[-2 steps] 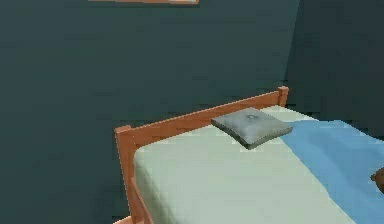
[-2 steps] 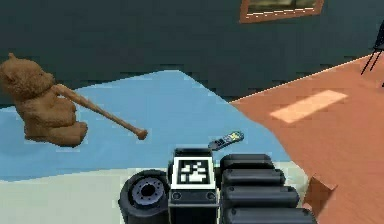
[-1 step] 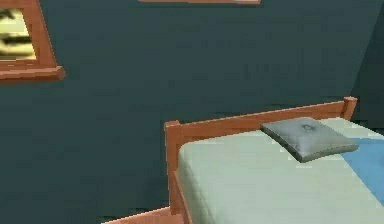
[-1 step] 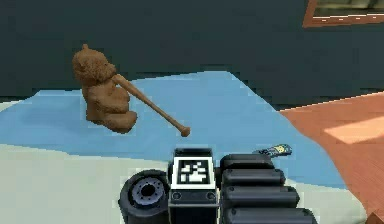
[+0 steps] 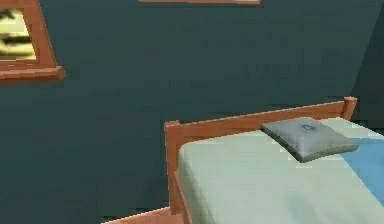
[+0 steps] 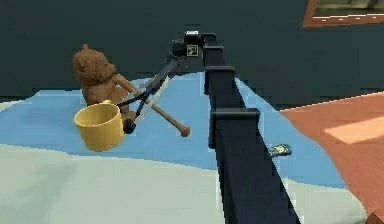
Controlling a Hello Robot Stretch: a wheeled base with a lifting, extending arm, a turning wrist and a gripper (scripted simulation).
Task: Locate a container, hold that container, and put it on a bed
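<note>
Arm (image 6: 240, 150) spans the bed (image 6: 60, 190), gripper (image 6: 140, 105) at the yellow cup (image 6: 98, 127) before a teddy (image 6: 95, 72); whether it holds the cup I cannot tell, so best lower gently until the cup sits flat, clear of the teddy.

A round yellow container (image 6: 98, 127), upright with its open mouth up, showed over the blue and pale-green cover of the bed (image 6: 60, 180); whether it rested there could not be told.
</note>
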